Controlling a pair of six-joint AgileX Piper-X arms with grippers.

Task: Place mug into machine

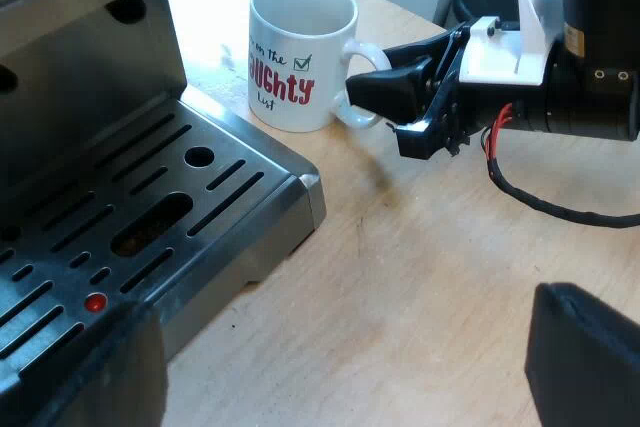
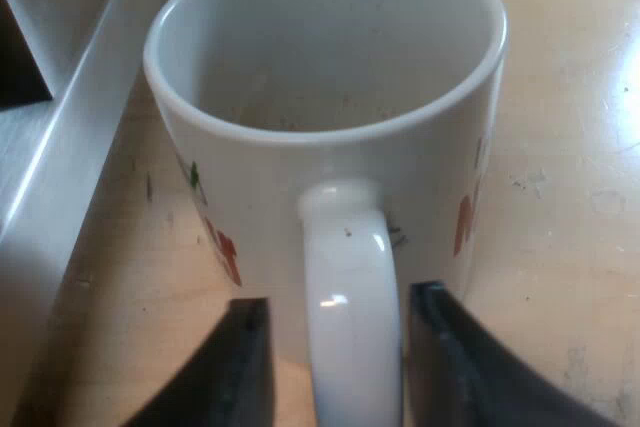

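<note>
Two black fingers of our right gripper (image 2: 340, 322) straddle the handle of the mug (image 2: 320, 147), spread apart and not pinching it. The mug stands upright on the worktop (image 1: 420, 277) near its edge, just beside a corner of the coffee machine's drip tray (image 1: 150, 217) (not on it). Our left gripper (image 1: 330, 377) hangs spread wide, holding nothing.

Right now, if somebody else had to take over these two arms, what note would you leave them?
Mug: upright on the table, beside the machine's drip tray.
Right gripper: open, fingers either side of the mug's handle, not clamped.
Left gripper: open, empty, above the table near the tray.
Done: reaching the handle. Left: grip, lift, set mug on tray.
</note>
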